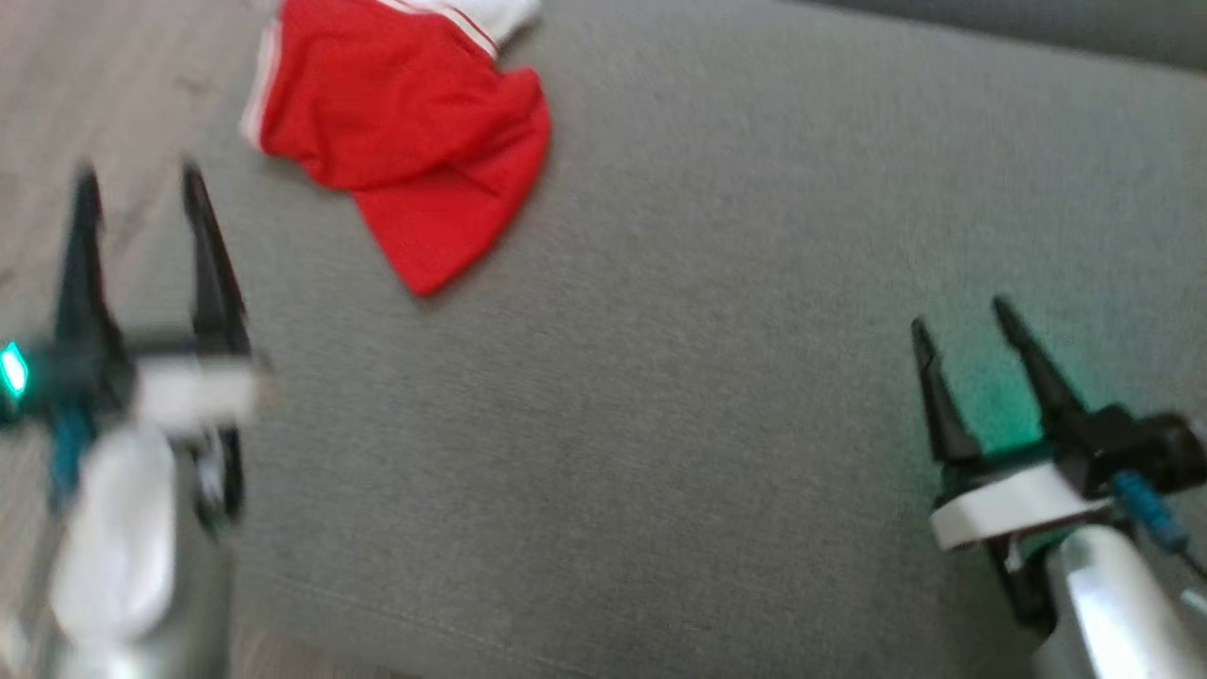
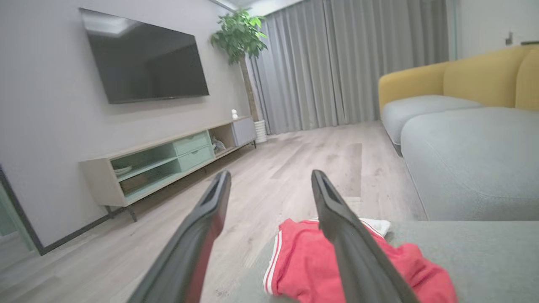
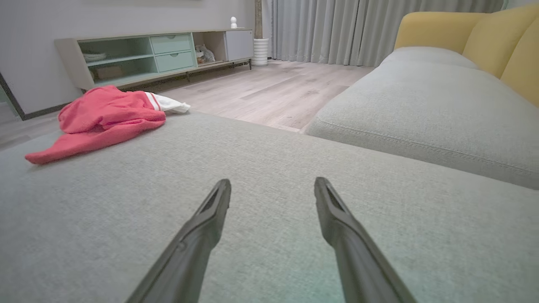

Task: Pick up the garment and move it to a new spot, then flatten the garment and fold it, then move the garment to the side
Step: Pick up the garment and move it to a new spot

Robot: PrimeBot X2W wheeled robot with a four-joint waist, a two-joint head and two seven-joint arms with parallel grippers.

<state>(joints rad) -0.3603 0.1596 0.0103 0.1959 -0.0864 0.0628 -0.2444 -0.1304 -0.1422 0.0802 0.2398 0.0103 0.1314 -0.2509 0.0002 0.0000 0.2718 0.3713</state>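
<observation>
Near the grey cushion (image 1: 660, 396), left tool (image 1: 140, 175) and right tool (image 1: 958, 316) gape wide — seemingly empty — garment (image 1: 405, 123) apart.

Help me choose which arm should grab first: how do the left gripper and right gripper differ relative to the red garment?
The left gripper sits close to the red garment, at the grey cushion's edge; the right gripper is over bare cushion, well away. The left wrist view has the garment just ahead, at the bottom; the right wrist view has it far off, upper left. Both are open and empty.
</observation>
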